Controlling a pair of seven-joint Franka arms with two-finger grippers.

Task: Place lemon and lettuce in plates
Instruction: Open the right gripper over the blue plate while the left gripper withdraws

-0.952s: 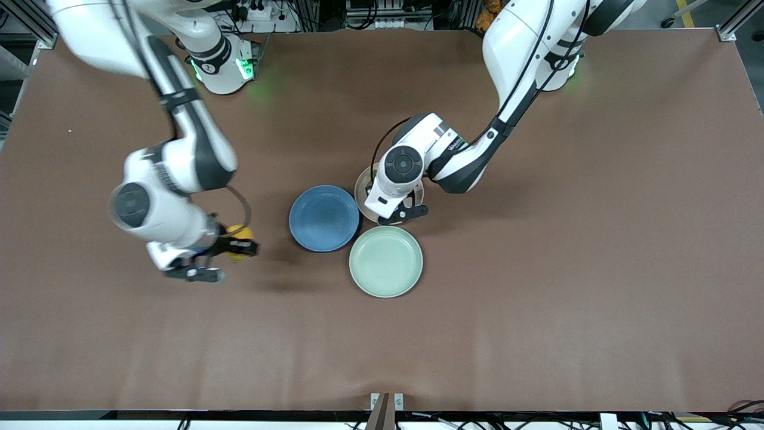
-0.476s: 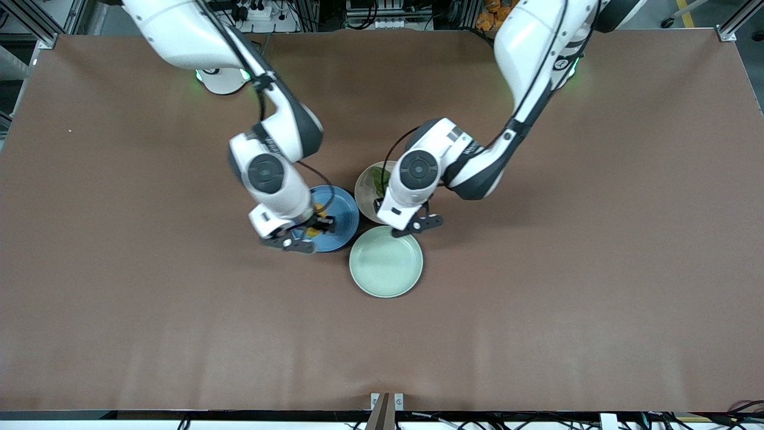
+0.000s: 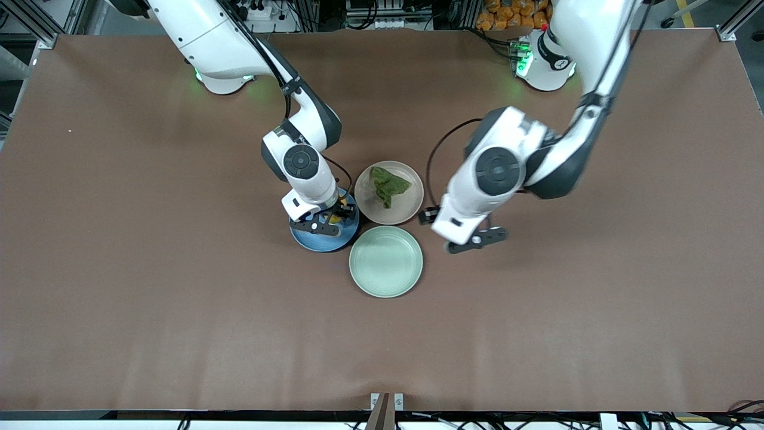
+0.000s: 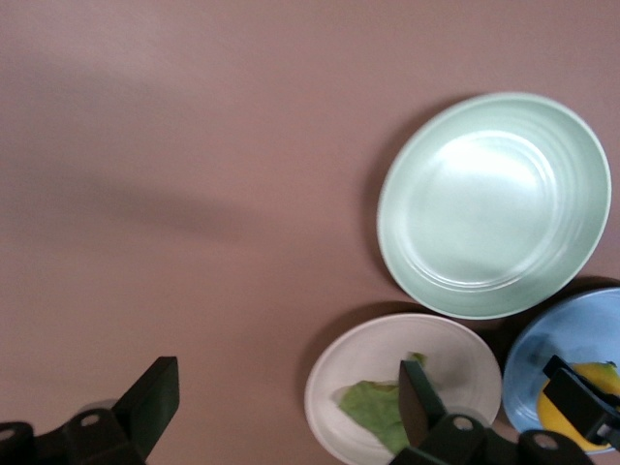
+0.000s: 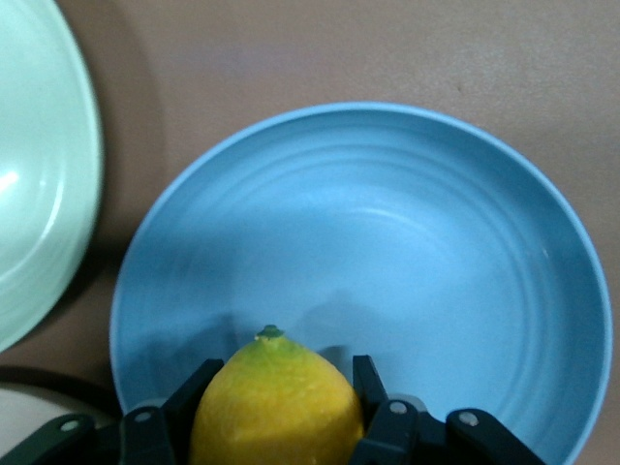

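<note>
Lettuce (image 3: 388, 186): now uncovered, lying in the beige plate (image 3: 412, 206), frame center.
Left gripper (image 3: 463, 232): withdrawn, fingers spread, empty, over bare table.
Right gripper (image 3: 332, 218): arrived over the blue plate (image 3: 316, 242), clamping the lemon (image 5: 276, 407); release remains.

Yellow lemon (image 5: 276, 402) (green-tipped), dark green lettuce (image 3: 388, 186), blue plate (image 5: 387, 252), beige plate (image 3: 406, 206), mint plate (image 3: 385, 261).

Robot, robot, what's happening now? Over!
Right gripper shut on smooth yellow lemon, over round blue plate. Left gripper open, over bare table. Wrinkly green lettuce on beige plate. Nothing blocking.
</note>
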